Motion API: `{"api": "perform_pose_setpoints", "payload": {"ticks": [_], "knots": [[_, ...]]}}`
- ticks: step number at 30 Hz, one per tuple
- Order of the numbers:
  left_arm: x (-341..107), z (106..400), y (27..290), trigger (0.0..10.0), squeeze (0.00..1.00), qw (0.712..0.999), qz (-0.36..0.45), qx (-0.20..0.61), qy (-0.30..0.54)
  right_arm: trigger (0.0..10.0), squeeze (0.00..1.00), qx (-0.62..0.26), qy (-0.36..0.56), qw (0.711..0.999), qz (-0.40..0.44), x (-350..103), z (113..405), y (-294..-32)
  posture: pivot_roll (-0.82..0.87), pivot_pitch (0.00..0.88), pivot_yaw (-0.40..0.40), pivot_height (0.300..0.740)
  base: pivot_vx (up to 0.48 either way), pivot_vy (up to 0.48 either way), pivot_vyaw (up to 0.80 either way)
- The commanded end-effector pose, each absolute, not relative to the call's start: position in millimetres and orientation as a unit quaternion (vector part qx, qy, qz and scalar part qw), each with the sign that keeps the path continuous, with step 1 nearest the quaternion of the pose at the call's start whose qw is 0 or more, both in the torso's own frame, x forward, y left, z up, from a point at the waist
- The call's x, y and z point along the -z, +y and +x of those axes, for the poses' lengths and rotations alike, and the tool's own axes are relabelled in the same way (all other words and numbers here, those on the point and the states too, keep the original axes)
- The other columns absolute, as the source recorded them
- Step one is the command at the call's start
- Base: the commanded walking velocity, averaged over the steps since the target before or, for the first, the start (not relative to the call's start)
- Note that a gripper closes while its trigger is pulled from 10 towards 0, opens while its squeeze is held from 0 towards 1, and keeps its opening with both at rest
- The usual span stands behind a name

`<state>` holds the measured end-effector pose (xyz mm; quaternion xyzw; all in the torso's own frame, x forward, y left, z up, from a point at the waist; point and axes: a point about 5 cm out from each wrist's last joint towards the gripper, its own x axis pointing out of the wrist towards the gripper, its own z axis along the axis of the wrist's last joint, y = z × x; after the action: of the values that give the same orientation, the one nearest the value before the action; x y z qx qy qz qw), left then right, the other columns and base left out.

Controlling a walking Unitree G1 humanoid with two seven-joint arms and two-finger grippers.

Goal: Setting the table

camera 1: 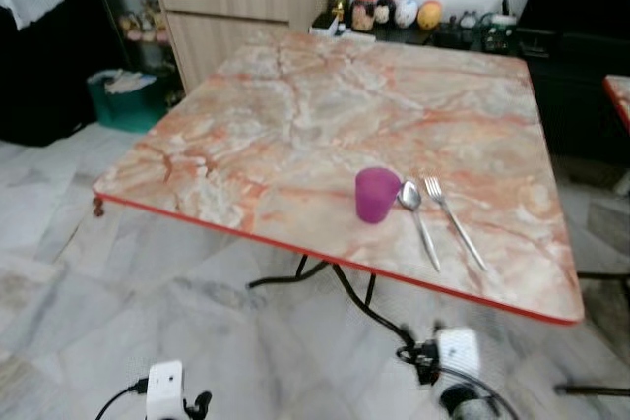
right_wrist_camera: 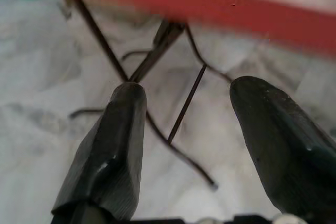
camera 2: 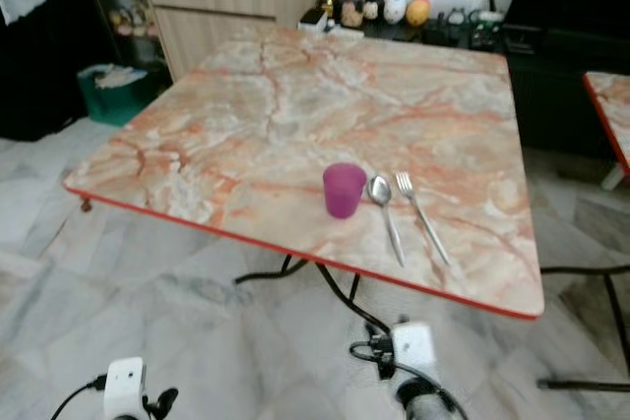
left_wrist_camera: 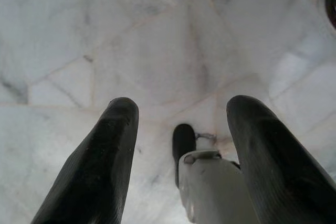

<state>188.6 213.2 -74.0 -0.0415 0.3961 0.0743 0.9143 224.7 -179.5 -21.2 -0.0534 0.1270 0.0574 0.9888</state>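
Head views put a marble-topped table [camera 1: 295, 115] with a red edge in front of me, and on it, toward the near right side, a purple cup [camera 1: 376, 194] standing upright, a spoon [camera 1: 417, 215] lying just beside it and a fork [camera 1: 453, 220] lying just beyond the spoon, the two nearly parallel and apart. Both my arms hang low below the table edge. My left gripper [left_wrist_camera: 181, 140] points down at the pale marble floor [left_wrist_camera: 105, 35], its two black fingers spread wide with nothing between them. My right gripper [right_wrist_camera: 186, 129] looks under the red rim at the table's thin black metal legs [right_wrist_camera: 157, 45], fingers likewise spread and empty. I judge the setting partly laid, with no plate in sight. The risks I see: the cup stands near the near edge, so an arm raised carelessly from below could catch the rim or tip it; the cutlery is thin and flat on smooth stone, so a pinch from above could skid it aside; and my right fingers are near those legs, where a forward step might snag them.
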Motion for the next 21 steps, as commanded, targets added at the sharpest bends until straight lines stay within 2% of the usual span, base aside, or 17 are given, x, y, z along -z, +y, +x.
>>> {"api": "perform_pose_setpoints", "payload": {"ticks": [1,8,12,21], "knots": [[75.6,185.9,212.7,10.0,0.00,0.912,-0.040,-0.073,0.401,10.0,0.00,-0.065,0.138,0.987,-0.046,25.3,223.1,-172.8,-0.05,0.000,0.002,0.719,0.000,0.000,0.00],[75.8,185.0,214.0,10.0,0.00,0.912,-0.041,-0.078,0.401,10.0,0.00,-0.074,0.163,0.983,-0.034,33.3,211.9,-173.7,-0.05,0.000,-0.006,0.719,0.000,0.000,0.00],[76.4,183.0,215.9,10.0,0.00,0.911,-0.042,-0.081,0.403,10.0,0.00,-0.052,0.175,0.983,-0.033,39.1,200.2,-185.3,-0.06,0.000,-0.007,0.719,0.000,0.000,0.00],[76.5,182.5,217.3,10.0,0.00,0.910,-0.041,-0.082,0.405,10.0,0.00,-0.027,0.123,0.992,-0.031,23.6,185.5,-204.2,-0.07,0.000,-0.005,0.719,0.000,0.000,0.00]]}}
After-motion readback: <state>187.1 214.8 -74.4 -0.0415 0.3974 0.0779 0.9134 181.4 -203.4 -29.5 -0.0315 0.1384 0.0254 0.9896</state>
